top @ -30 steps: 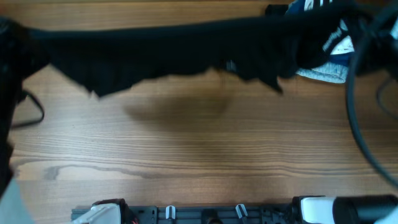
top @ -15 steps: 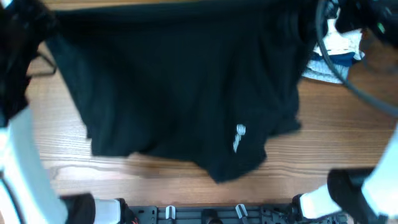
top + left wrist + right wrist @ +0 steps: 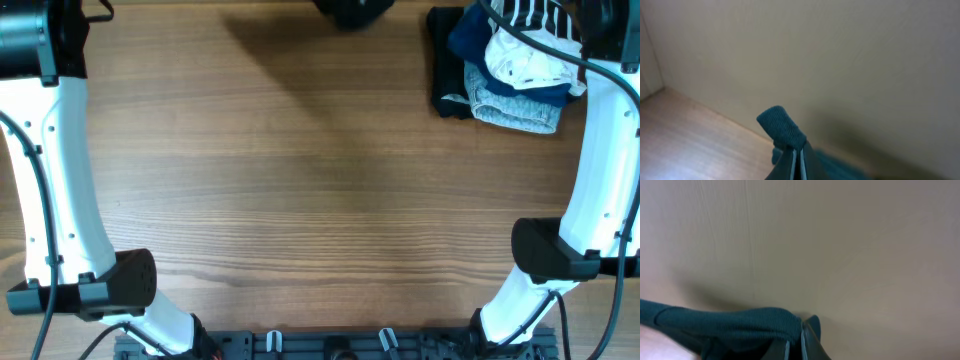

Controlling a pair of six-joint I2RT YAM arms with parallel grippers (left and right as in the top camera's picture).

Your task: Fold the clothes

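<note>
Dark garment (image 3: 350, 10) is lifted off the table (image 3: 320, 210); overhead shows only a small black bulge of it at the top edge, centre, w/ a soft shadow on the wood below. Up close the fabric reads deep teal-green, knit texture. L wrist cam: left gripper (image 3: 796, 156) has its jaws together, clamped on a fold of the cloth, and a rounded tuft sticks up just above the tips. More fabric shows lower R of the fingers, blurred. R wrist cam: right gripper (image 3: 801, 332) likewise has its jaws pinched tight on the garment's edge, w/ the cloth running off to the L and sagging out of frame. Both wrist views face a plain beige wall (image 3: 865, 60); a strip of wood shows at lower L in the L view. Clothes pile (image 3: 510, 65) sits at the table's far R corner: black piece underneath, blue, grey and white items on top, striped bit at the back. Left arm (image 3: 60, 180) and right arm (image 3: 600, 170) rise along the two sides, white links, black joints near the front edge.
</note>
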